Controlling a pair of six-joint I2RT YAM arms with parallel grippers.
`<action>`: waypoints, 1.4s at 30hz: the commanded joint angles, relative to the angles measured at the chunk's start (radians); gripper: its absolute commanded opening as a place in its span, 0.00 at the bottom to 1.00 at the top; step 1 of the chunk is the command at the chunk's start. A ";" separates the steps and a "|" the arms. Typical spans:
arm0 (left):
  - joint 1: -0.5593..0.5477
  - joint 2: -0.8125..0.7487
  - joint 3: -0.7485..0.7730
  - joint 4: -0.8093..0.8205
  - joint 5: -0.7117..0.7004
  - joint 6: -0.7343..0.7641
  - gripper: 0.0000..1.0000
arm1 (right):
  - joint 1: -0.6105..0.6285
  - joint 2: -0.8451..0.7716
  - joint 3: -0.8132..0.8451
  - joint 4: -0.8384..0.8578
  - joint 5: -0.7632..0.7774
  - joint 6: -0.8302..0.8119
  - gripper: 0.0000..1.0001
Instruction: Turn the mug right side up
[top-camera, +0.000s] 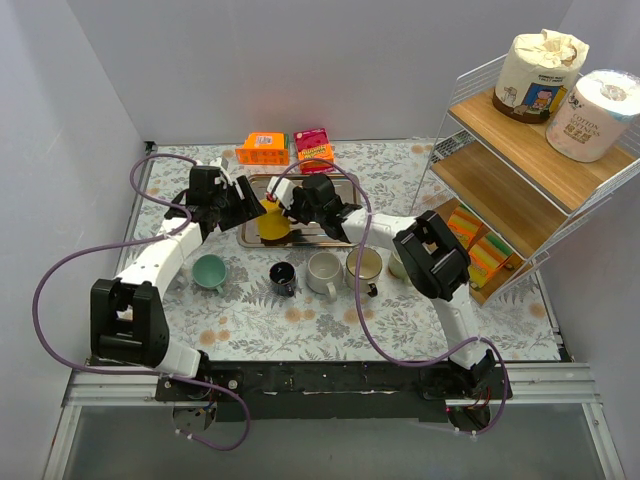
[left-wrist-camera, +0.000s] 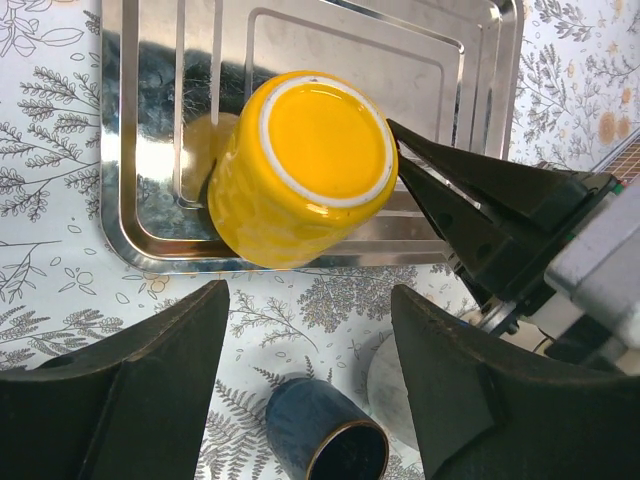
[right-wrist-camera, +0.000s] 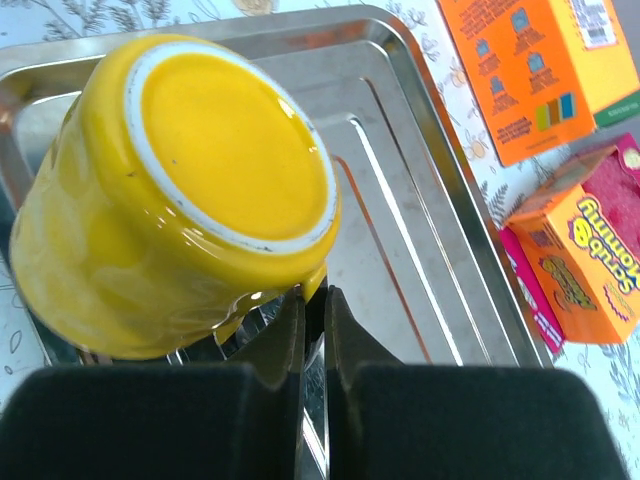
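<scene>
The yellow mug (top-camera: 272, 222) is upside down and tilted, base up, at the front edge of the silver tray (top-camera: 345, 190). It shows in the left wrist view (left-wrist-camera: 300, 170) and the right wrist view (right-wrist-camera: 190, 190). My right gripper (right-wrist-camera: 314, 295) is shut on the mug's handle at its right side; it also shows in the top view (top-camera: 295, 205) and the left wrist view (left-wrist-camera: 470, 200). My left gripper (left-wrist-camera: 308, 300) is open and empty, hovering just left of and in front of the mug (top-camera: 240, 200), not touching it.
In front of the tray stand a teal cup (top-camera: 209, 270), a dark blue mug (top-camera: 283, 275), a white mug (top-camera: 323, 272) and a beige mug (top-camera: 364, 266). An orange box (top-camera: 262, 148) and a pink box (top-camera: 313, 145) sit behind the tray. A wire shelf (top-camera: 520, 150) stands at right.
</scene>
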 joint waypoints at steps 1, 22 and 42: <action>-0.003 -0.068 -0.017 0.011 0.008 -0.003 0.65 | 0.003 -0.094 -0.010 0.140 0.098 0.065 0.01; -0.003 -0.135 -0.054 0.034 0.045 -0.012 0.65 | -0.092 -0.106 0.102 -0.037 0.057 0.773 0.01; -0.026 -0.274 -0.123 0.211 0.283 -0.063 0.73 | -0.156 -0.227 -0.115 0.392 -0.250 1.918 0.01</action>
